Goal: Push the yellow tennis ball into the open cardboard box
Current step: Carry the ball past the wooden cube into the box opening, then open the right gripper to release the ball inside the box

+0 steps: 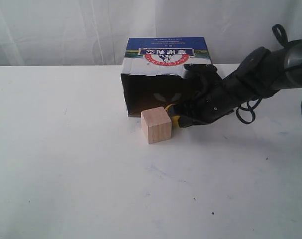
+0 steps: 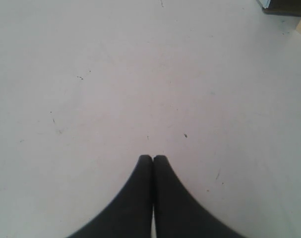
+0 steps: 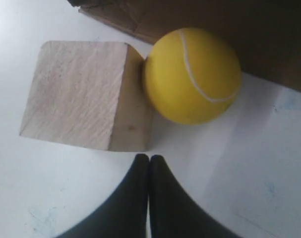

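Observation:
The yellow tennis ball (image 3: 192,74) rests on the white table at the mouth of the open cardboard box (image 3: 229,29), touching the pale wooden cube (image 3: 86,94). In the exterior view only a sliver of the yellow tennis ball (image 1: 175,119) shows between cube and arm, right in front of the open cardboard box (image 1: 165,57). My right gripper (image 3: 149,157) is shut and empty, its tips a short way from the ball and the cube's corner. My left gripper (image 2: 153,158) is shut over bare table, far from the ball; it is out of the exterior view.
The wooden cube (image 1: 156,125) stands just in front of the box opening, left of the ball. The right arm (image 1: 240,87) reaches in from the right. A box corner (image 2: 284,6) shows at the edge of the left wrist view. White table (image 1: 66,164) spreads all around.

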Robot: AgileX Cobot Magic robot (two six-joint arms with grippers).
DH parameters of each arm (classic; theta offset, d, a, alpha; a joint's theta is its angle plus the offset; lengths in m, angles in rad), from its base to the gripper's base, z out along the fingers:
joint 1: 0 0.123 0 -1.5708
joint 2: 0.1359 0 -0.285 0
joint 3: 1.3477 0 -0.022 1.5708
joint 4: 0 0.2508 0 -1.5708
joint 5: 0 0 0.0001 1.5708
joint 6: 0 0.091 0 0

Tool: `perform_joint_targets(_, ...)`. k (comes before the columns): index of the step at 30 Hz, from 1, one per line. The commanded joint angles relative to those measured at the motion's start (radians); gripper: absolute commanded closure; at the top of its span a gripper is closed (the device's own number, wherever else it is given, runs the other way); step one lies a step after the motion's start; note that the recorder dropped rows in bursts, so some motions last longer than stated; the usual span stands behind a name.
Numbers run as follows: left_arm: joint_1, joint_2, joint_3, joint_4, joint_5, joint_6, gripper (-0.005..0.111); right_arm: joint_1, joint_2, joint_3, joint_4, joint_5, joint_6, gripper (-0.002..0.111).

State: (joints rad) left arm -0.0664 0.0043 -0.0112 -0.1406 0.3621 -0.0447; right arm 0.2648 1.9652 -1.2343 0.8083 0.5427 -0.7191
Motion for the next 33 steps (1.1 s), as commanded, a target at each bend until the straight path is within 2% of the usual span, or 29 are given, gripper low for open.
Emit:
perform_joint_targets(1,-0.006,-0.004,0.008,-0.014,0.050,-0.003,0.107,-0.004,0.035,-0.011,0.011,-0.030,-0.016,0.108)
perform_joint_targets(4,-0.006,-0.004,0.008,-0.014,0.050,-0.003,0.107,0.000,0.065,-0.011,0.019,-0.070,-0.018,0.108)
perform_joint_targets(12,-0.006,-0.004,0.008,-0.014,0.050,-0.003,0.107,-0.017,0.090,-0.106,0.237,-0.422,-0.148,0.108)
perform_joint_targets(15,-0.006,-0.004,0.008,-0.014,0.050,-0.003,0.107,-0.026,0.048,-0.104,0.232,-0.385,-0.164,0.108)
perform_joint_targets(21,-0.006,-0.004,0.008,-0.014,0.050,-0.003,0.107,-0.026,0.027,-0.102,0.129,-0.161,-0.175,0.108)
perform_joint_targets(28,-0.006,-0.004,0.008,-0.014,0.050,-0.003,0.107,-0.026,0.003,-0.102,0.093,-0.140,-0.164,0.108)
perform_joint_targets(31,-0.006,-0.004,0.008,-0.014,0.050,-0.003,0.107,-0.026,-0.028,-0.102,0.007,-0.086,-0.132,0.108)
perform_joint_targets(33,-0.006,-0.004,0.008,-0.014,0.050,-0.003,0.107,-0.026,-0.051,-0.102,-0.124,-0.026,-0.094,0.108)
